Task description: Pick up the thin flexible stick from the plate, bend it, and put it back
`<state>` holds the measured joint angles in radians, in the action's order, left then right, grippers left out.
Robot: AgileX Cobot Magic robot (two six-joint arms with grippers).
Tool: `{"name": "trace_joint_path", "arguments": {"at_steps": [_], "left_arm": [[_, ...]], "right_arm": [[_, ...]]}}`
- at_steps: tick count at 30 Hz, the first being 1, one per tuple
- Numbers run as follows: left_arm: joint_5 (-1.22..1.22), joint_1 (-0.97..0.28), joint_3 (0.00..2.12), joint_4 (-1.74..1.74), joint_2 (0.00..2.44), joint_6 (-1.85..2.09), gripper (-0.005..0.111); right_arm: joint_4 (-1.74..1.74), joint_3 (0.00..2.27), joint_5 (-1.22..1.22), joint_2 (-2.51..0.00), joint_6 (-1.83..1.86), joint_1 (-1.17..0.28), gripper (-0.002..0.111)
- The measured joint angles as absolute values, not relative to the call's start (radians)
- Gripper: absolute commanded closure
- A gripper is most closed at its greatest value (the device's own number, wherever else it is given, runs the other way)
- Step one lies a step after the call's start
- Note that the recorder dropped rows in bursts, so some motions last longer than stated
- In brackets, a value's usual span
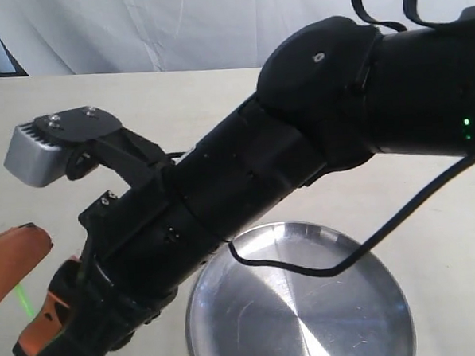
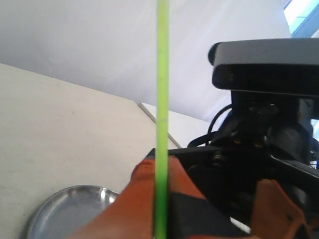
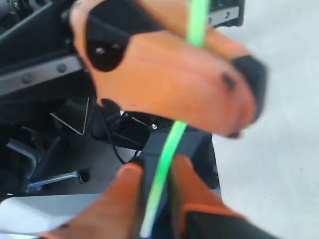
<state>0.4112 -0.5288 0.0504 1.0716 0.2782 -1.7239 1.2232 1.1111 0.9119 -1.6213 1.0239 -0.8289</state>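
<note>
Right arm (image 1: 246, 185): reaches across toward the bench (image 1: 178, 109) left edge. Right gripper (image 3: 159, 184): jaws open around stick (image 2: 162, 99). Left gripper (image 3: 189, 84): jaws pinching it. Stick: aloft, off plate (image 1: 341, 332). Handling: draw grippers together slowly, bowing it evenly; guard against slipping or kinking.

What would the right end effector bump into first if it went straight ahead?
Probably the left end effector, just ahead along the thin flexible stick it holds, though depth is unclear.
</note>
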Motion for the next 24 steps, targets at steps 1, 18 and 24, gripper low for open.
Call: {"name": "trace_joint_path", "arguments": {"at_steps": [1,18,24], "left_arm": [[0.405,-0.529,0.049,1.072,0.28,-1.732,0.106],[0.391,-0.529,0.029,0.912,0.288,-1.763,0.106],[0.374,-0.529,0.029,0.912,0.288,-1.765,0.098]], "right_arm": [[1.221,1.114,0.91,-1.629,1.024,-0.833,0.056],[1.361,1.127,0.828,-1.787,1.156,-0.847,0.109],[1.368,1.127,0.908,-1.78,1.156,-0.842,0.109]]}}
